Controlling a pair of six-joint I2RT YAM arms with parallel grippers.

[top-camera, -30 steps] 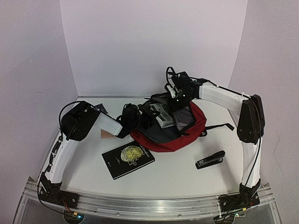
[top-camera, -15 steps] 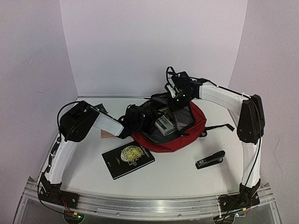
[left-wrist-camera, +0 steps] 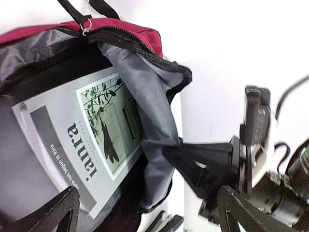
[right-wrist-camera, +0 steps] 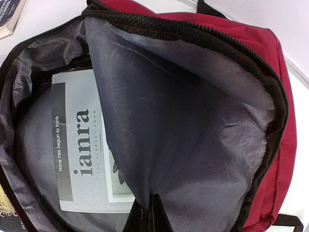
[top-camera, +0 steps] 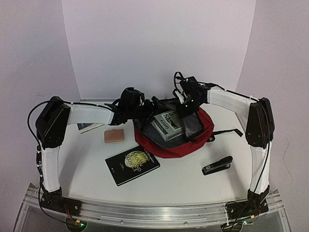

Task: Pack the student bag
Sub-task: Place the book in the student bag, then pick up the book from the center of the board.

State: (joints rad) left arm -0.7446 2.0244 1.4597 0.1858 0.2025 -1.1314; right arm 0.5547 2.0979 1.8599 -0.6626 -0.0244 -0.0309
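- the student bag (top-camera: 193, 140), dark red with black zippers, lies near the middle of the table (top-camera: 183, 186), its mouth gaping toward the back left.
- the right pincer (right-wrist-camera: 147, 213) is clenched on a fold of the bag's grey lining (right-wrist-camera: 183, 145), holding that flap up over the opening.
- the left pincer (left-wrist-camera: 148, 193) is released, jaws spread wide and holding nothing, hanging at the bag's left rim and looking into the opening.
- a grey book (top-camera: 166, 124) lies inside the bag, cover up, with the word "ianra" printed on it; the lifted lining hides one edge of it.
- a black book (top-camera: 133, 164) with a gold disc on its cover lies flat on the table, just in front of the bag and to its left.
- a small brown pad (top-camera: 114, 136) sits left of the bag, near the left arm.
- another book (top-camera: 89, 127) shows partly from under the left arm.
- a black stapler (top-camera: 217, 165) lies on the table to the bag's front right, apart from it.
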